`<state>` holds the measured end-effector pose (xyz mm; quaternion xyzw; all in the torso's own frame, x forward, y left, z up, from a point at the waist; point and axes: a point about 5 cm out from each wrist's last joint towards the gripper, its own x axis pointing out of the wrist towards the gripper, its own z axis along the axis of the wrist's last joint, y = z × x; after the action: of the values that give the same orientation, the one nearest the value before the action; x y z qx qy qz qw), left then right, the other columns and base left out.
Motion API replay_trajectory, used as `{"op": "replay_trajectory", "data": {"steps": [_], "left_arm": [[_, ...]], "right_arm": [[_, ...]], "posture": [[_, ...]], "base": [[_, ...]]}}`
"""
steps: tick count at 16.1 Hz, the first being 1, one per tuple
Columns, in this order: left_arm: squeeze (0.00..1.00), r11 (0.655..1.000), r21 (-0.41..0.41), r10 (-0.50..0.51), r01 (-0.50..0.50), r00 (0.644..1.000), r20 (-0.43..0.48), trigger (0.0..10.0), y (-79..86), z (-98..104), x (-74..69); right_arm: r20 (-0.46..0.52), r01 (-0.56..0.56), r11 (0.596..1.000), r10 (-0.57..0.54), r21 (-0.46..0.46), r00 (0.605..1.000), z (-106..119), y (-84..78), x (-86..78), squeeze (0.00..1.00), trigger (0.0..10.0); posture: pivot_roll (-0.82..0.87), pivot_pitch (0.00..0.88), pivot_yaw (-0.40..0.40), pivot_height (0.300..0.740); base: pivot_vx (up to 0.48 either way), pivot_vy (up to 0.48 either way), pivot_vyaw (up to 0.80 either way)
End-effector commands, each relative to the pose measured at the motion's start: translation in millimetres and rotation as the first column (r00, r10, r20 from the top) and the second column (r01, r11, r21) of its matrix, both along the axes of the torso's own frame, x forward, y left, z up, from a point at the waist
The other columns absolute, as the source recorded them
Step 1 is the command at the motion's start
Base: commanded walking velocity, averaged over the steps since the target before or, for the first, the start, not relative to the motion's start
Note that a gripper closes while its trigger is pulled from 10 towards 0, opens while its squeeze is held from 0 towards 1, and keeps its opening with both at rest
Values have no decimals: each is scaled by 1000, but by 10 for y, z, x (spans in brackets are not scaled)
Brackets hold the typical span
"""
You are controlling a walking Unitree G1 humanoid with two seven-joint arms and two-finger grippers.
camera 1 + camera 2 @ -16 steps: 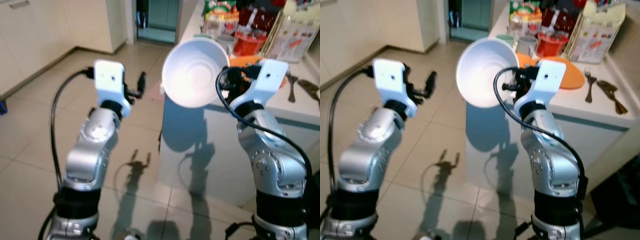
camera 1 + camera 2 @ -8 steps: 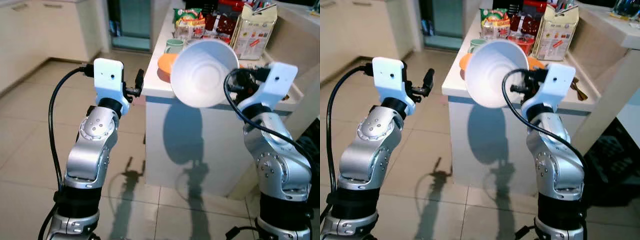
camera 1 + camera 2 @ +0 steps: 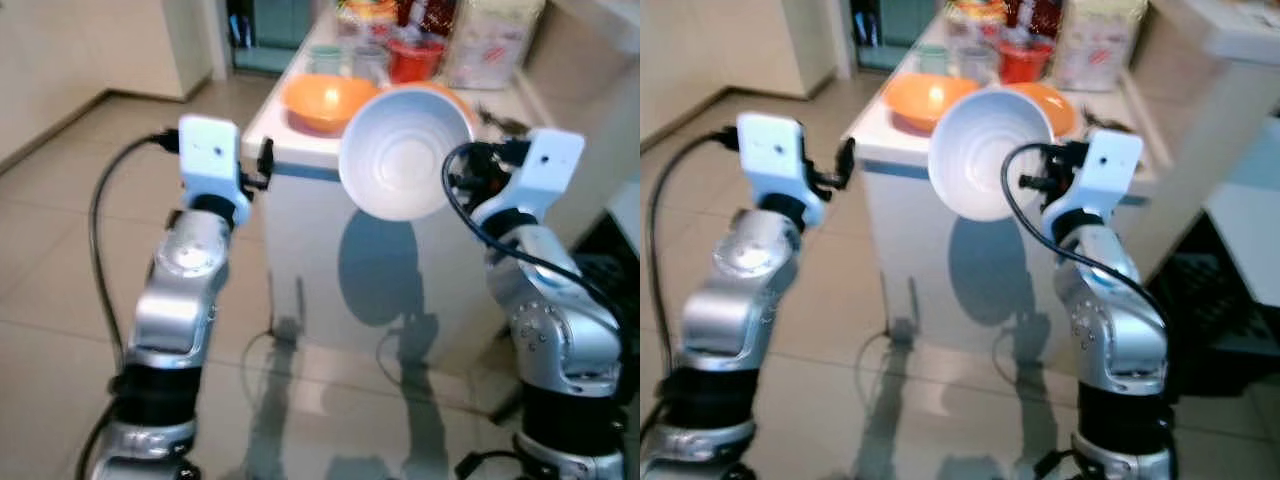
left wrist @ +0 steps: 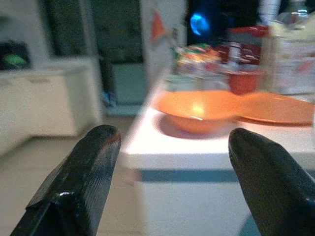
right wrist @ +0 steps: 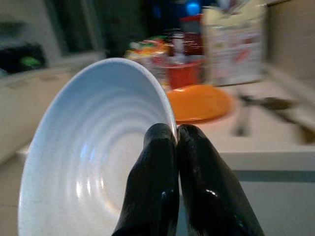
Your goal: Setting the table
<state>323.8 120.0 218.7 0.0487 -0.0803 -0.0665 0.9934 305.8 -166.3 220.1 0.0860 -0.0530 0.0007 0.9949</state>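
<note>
Black fingers of the right hand (image 5: 170,147) are pressed together on the rim of the white bowl (image 3: 405,165), pinching it so that it stands on edge with its hollow turned back toward the robot's head. It is carried in the air at chest height, in front of the near edge of the counter (image 3: 300,165) and not yet over it.

Off to the other side, the left hand (image 4: 172,167) is raised too, its two fingers spread wide with nothing between them, aimed at the counter's near corner.

What has changed over the last second is the robot's position. A second ago the counter stood off to the right with open floor filling most of the view; half a second ago it had swung round to the middle; now it sits ahead and a little farther off, with both arms held in much the same pose. So the body has turned and moved back a little, and the bowl has ridden along in an unchanged grip.

Beyond the bowl, the counter already carries an orange bowl (image 3: 325,100) near the front corner, an orange plate (image 3: 1045,105) just behind the white bowl, cutlery (image 3: 500,120) to the right, and a red cup (image 3: 412,60) among packets at the back.

To my eye the carrying leg is nearly done. The bowl must next be brought over free surface and levelled.
</note>
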Motion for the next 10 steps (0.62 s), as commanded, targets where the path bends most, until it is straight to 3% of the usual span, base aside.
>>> {"op": "replay_trajectory", "data": {"steps": [1,10], "left_arm": [[0,999,32,-5,4,1000,29,10000,-31,48,7],[0,991,100,-97,93,995,35,10000,-239,-21,-60]], "right_arm": [[38,33,999,-33,1,999,91,-68,1,0,10000],[-12,127,992,-127,-5,992,-18,-266,18,0,10000]], "posture": [[-27,0,-34,740],[-9,0,-35,740]], "base": [[0,-352,0],[0,-354,0]]}}
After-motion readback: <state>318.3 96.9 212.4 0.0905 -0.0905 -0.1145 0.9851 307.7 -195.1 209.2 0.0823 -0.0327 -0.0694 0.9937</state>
